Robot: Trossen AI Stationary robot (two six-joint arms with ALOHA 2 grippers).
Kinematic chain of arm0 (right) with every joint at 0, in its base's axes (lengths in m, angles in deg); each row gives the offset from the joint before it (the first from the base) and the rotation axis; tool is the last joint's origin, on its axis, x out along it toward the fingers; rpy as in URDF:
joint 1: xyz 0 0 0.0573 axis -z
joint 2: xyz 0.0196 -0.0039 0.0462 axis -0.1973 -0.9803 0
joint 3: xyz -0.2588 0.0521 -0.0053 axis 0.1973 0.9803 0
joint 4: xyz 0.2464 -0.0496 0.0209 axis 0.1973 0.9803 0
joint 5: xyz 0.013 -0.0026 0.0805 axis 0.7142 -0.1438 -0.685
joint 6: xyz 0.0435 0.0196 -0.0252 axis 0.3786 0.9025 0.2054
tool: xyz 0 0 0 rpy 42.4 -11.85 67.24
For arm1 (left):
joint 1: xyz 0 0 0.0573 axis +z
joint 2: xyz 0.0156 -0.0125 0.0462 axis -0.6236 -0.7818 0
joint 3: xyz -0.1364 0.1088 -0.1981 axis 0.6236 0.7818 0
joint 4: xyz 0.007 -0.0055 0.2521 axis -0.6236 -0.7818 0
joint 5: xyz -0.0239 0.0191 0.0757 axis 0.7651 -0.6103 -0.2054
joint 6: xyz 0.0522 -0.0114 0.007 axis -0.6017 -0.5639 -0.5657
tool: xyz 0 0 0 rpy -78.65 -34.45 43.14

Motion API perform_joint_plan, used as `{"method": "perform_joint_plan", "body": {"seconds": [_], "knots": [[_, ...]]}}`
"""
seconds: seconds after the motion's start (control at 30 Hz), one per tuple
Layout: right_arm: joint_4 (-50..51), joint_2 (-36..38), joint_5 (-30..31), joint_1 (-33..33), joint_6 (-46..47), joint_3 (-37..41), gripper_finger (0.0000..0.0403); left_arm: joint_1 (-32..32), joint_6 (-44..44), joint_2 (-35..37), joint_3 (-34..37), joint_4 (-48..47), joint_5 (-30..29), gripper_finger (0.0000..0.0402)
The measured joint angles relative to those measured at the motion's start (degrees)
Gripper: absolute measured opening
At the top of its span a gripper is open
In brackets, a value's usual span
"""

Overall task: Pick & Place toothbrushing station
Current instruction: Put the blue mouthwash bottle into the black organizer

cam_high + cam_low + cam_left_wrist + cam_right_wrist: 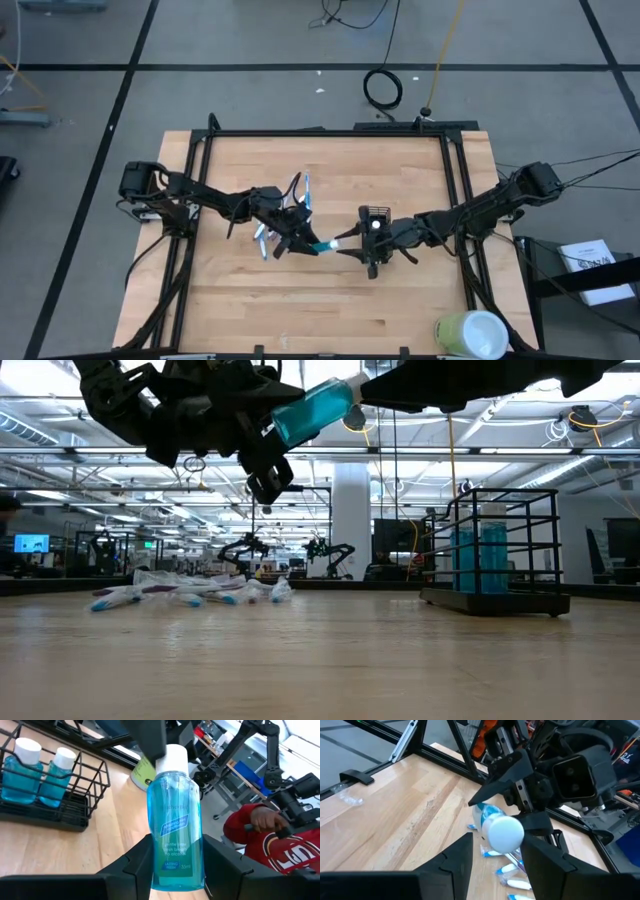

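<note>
A small blue bottle (175, 820) is gripped above the tabletop (330, 290) by the left tool (305, 243), its long axis pointed cap-first into the open right tool (350, 243), just beyond which the wire holder (372, 215) stands.

The bottle (175, 820) is clear blue with a white cap and a blue-and-white label — the same blue and white as the two bottles (37, 772) in the black wire holder (75, 805) — on a pale wood-grain desk (330, 300), near a yellow-green and white cylinder (470, 333).
</note>
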Motion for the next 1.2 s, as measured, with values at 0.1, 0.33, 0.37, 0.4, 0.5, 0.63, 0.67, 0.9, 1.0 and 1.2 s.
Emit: {"method": "perform_joint_plan", "body": {"seconds": [0.1, 0.33, 0.37, 0.4, 0.5, 0.63, 0.67, 0.9, 1.0, 1.2], "knots": [[-0.1, 0.0, 0.0, 0.0, 0.0, 0.0, 0.0157, -0.4, -0.9, 0.0, -0.5, -0.5, 0.0, 0.015], [-2.1, 0.0, 0.0, 0.0, -0.4, 0.0, 0.0149, -0.5, -1.2, 0.0, -0.6, -1.0, -0.4, 0.015], [-2.4, 0.0, 0.0, 0.0, -0.4, 0.0, 0.0146, -0.5, -1.2, 0.0, -0.6, -1.0, -0.8, 0.015], [-2.5, 0.0, 0.1, 0.0, -0.3, 0.0, 0.0143, -0.5, -1.2, 0.0, -0.6, -1.0, -1.1, 0.015], [-2.2, 0.0, 0.1, 0.0, 0.2, 0.0, 0.014, -0.5, -1.7, 0.0, -0.6, -1.0, -1.6, 0.015], [-2.3, 0.0, 0.2, 0.1, 0.2, 0.0, 0.0139, -0.5, -2.0, 0.0, -0.6, -1.0, -1.6, 0.015], [-2.4, 0.0, 0.2, 0.3, 0.2, 0.0, 0.0137, -0.5, -2.0, 0.0, -0.6, -1.0, -1.6, 0.015], [-2.4, 0.0, -0.6, 1.2, 0.3, 0.0, 0.0104, -0.5, -2.4, 0.0, -0.6, -1.0, -1.6, 0.015], [-2.1, 0.0, -1.5, 1.7, 0.3, 0.0, 0.0085, -0.6, -3.5, 0.0, -0.6, -1.2, -1.6, 0.015], [-2.0, 0.0, -2.8, 1.8, 0.2, 0.0, 0.0085, -0.8, -5.1, 0.0, -0.5, -1.2, -4.1, 0.0167]]}}
